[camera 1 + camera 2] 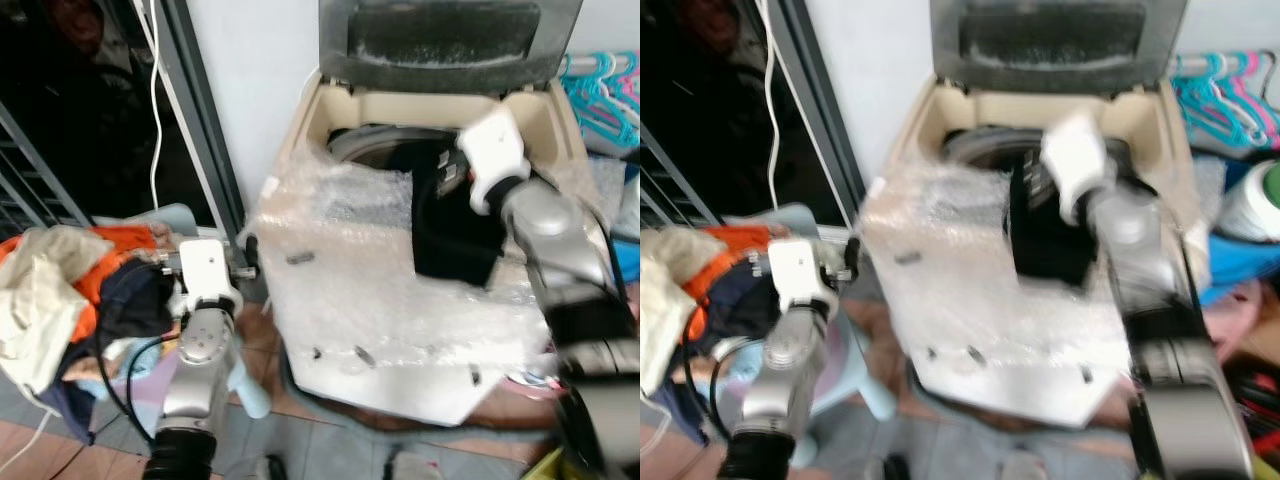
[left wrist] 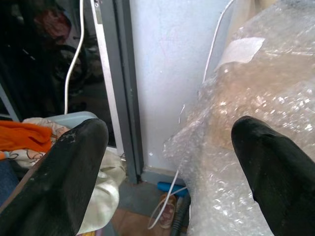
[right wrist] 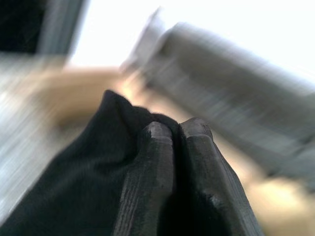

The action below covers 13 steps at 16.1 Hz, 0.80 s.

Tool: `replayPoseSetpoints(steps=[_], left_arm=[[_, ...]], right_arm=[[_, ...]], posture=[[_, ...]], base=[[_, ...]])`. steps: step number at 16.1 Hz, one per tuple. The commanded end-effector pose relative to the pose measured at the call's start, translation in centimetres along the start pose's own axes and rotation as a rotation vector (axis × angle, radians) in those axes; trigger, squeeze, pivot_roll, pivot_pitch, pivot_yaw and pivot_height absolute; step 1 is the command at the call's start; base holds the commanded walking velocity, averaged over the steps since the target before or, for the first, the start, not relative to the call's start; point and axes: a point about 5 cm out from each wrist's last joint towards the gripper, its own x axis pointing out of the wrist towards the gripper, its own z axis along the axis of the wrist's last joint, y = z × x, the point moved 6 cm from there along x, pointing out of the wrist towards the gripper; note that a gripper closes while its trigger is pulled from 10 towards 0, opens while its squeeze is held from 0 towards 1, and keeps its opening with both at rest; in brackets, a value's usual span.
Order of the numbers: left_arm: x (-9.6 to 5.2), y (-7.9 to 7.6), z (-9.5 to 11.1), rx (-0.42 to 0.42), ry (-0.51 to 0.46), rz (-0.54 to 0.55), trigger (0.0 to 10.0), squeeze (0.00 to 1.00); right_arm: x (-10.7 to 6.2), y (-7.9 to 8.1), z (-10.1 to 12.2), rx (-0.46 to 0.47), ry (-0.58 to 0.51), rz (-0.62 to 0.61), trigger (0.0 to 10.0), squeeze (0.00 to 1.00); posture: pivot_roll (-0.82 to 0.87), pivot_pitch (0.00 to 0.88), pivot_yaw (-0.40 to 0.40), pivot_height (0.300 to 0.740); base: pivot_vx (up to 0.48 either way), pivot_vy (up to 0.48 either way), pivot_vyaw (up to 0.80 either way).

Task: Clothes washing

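Pinching limp black cloth (image 1: 452, 225), right claw (image 3: 178, 132); left claw (image 2: 172, 142) spread beside bubble-wrapped washer (image 1: 380, 300).

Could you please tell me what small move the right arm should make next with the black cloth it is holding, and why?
Probably carry it a little further over the drum and then open. The right gripper, jaws shut on the black cloth garment, is at the open top of the bubble-wrapped cream washing machine, but much of the garment hangs over the front rim outside the dark round drum opening.
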Motion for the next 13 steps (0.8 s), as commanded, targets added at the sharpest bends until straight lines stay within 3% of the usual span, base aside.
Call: replayPoseSetpoints(steps=[1,2,3,4,5,6,8,9,13], left_arm=[[0.3,1.0,0.9,0.007,-0.027,0.034,10.0,0.0],[0.3,1.1,1.0,0.006,-0.029,0.037,10.0,0.0],[0.0,1.7,0.0,0.011,-0.006,0.053,10.0,0.0],[-0.2,1.5,-0.3,0.01,0.0,0.053,10.0,0.0],[-0.2,1.3,-0.4,0.009,0.001,0.051,10.0,0.0],[-0.3,1.0,-0.6,0.003,0.007,0.048,10.0,0.0],[-0.4,0.6,-0.8,0.0,0.016,0.036,10.0,0.0],[-0.4,0.5,-1.1,0.002,0.022,0.027,10.0,0.0],[-0.2,0.4,-1.2,0.006,0.04,0.028,10.0,0.0]], right_arm=[[1.0,-4.4,8.1,-0.007,-0.27,-0.19,0.0,0.0],[1.1,-4.8,9.0,-0.008,-0.296,-0.211,0.0,0.0],[1.5,-3.5,9.9,-0.052,-0.329,-0.173,0.5,0.0],[1.6,-1.6,7.7,-0.027,-0.281,-0.114,10.0,0.57],[1.3,-0.9,6.5,0.007,-0.256,-0.094,10.0,1.0],[0.5,0.8,4.0,0.039,-0.209,-0.063,10.0,1.0],[-0.8,2.1,1.6,0.063,-0.153,-0.053,10.0,1.0],[-2.3,3.0,0.2,0.061,-0.124,-0.048,10.0,1.0],[-6.0,4.1,-1.0,0.033,-0.108,-0.074,10.0,1.0]], posture=[[-0.07,0.0,0.076,0.74],[-0.07,0.0,0.076,0.74],[-0.08,0.0,0.072,0.74],[-0.08,0.0,0.07,0.74],[-0.08,0.0,0.069,0.74],[-0.08,0.0,0.069,0.74],[-0.08,0.0,0.071,0.74],[-0.09,0.0,0.075,0.74],[-0.1,0.0,0.093,0.74]], base=[[0.0,0.0,0.0],[0.0,0.0,0.0],[0.0,0.0,0.0],[0.0,0.0,0.0],[0.0,0.0,0.0],[0.0,0.0,0.0],[0.0,0.0,0.0],[0.0,0.0,0.0],[0.0,0.0,0.0]])
